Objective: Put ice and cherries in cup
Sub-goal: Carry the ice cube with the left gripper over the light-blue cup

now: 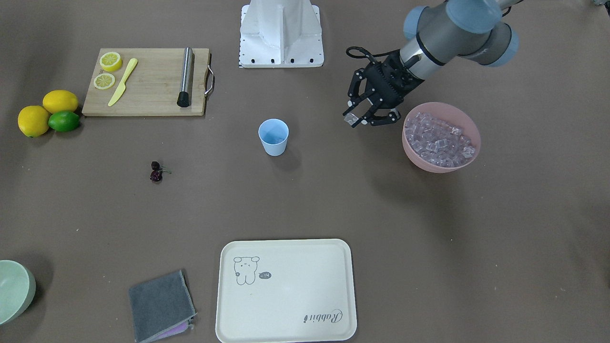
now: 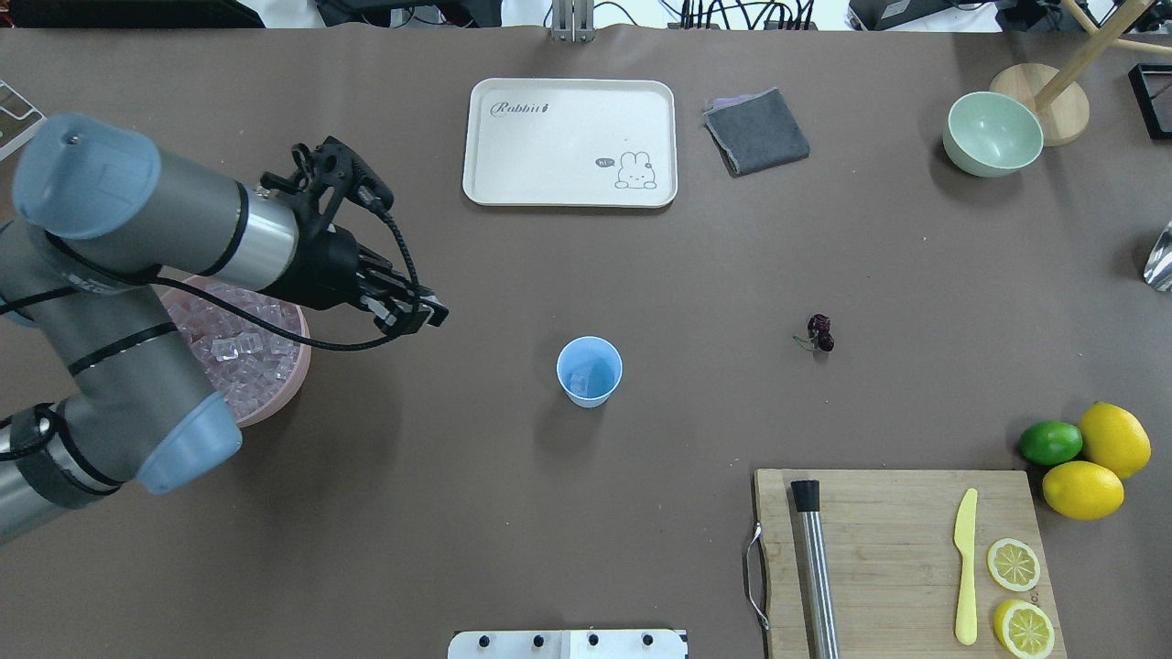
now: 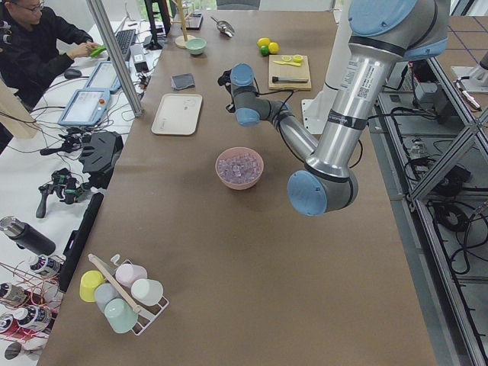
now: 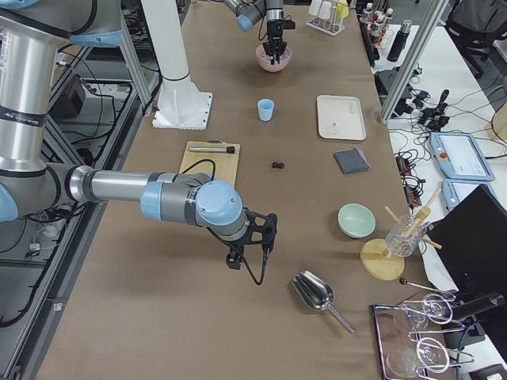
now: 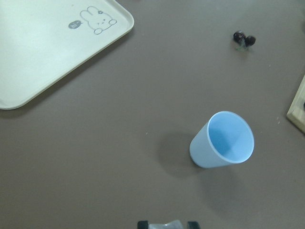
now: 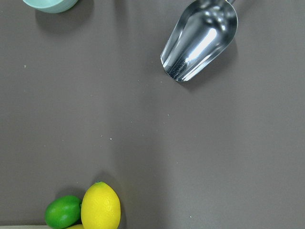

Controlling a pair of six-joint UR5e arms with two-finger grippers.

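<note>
Left hand (image 1: pixel 355 118) grips an ice cube (image 1: pixel 351 120), hovering tilted between pink bowl (image 1: pixel 441 164) and cup (image 1: pixel 273 138).

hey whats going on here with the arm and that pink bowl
The left tool is pinching one ice cube in the air between the pink bowl of ice and the blue cup. The cup seems to hold another cube already. The cherries lie on the table, untouched. The right arm is far off, by a metal scoop.

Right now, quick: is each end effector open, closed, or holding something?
Left end effector: closed on an ice cube.
Right end effector: open.
</note>
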